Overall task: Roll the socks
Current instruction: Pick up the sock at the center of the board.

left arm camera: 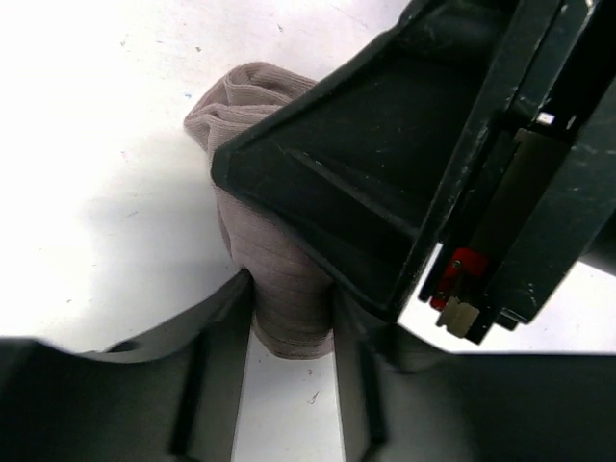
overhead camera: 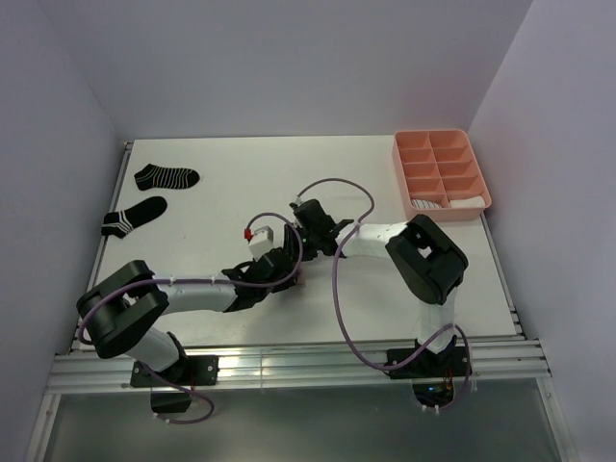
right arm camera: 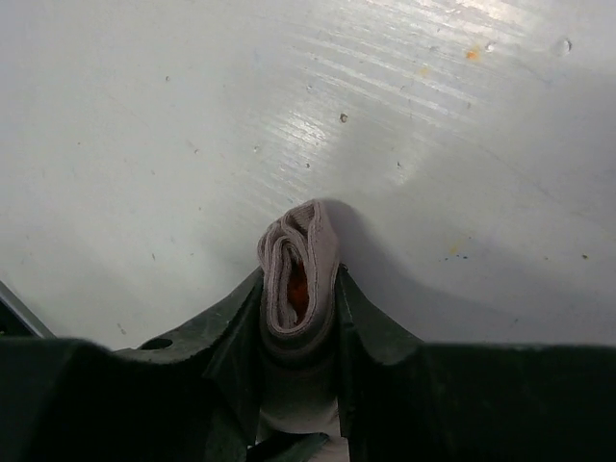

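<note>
R hand [right arm camera: 298,286] pinches, L hand [left arm camera: 291,300] lets go of ribbed taupe sock [right arm camera: 304,227], folded in layered loop.

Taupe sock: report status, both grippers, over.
Left gripper opening around taupe sock. Right gripper shut on its folded end. Black striped socks far left, apart from the arms.

We read this as a robotics lab cell: a left arm [overhead camera: 192,289] and right arm [overhead camera: 423,255] bolted to an aluminium rail frame [overhead camera: 289,368] at a bare white table [overhead camera: 241,159], boxed in by plain pale walls [overhead camera: 289,58]. Beyond the right gripper [right arm camera: 298,284], off to its right, sits a pink divided tray [overhead camera: 397,164], apparently plastic.
</note>
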Action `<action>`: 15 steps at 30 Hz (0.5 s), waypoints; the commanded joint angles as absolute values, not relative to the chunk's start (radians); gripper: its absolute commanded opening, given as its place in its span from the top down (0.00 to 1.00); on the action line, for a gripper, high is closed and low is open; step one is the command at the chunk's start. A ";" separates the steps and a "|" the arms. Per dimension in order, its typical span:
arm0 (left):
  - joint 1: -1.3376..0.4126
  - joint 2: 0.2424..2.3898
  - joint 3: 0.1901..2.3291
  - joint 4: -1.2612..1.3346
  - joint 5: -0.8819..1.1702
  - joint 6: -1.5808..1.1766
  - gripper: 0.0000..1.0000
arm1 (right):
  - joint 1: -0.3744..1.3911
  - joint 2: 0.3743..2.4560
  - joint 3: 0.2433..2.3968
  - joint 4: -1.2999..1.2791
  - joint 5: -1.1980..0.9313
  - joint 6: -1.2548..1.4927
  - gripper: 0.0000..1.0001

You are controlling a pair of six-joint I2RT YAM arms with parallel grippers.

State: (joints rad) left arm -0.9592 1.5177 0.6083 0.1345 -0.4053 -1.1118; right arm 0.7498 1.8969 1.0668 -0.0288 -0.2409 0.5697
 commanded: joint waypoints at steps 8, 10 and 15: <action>-0.930 1.428 0.670 -0.107 -0.465 -1.019 0.39 | 0.718 1.870 1.055 -0.322 -0.216 0.545 1.00; -0.911 1.396 0.716 -0.144 -0.463 -1.002 0.35 | 0.686 1.817 1.071 -0.337 -0.206 0.552 1.00; -0.835 1.353 0.834 -0.224 -0.439 -0.927 0.28 | 0.557 1.727 1.135 -0.415 -0.173 0.551 1.00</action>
State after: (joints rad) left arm -0.8871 1.4059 0.7494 -0.1398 -0.4061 -1.0035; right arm 0.6365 1.8149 1.0809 -0.2726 -0.2268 0.5694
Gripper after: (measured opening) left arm 0.719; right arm 0.357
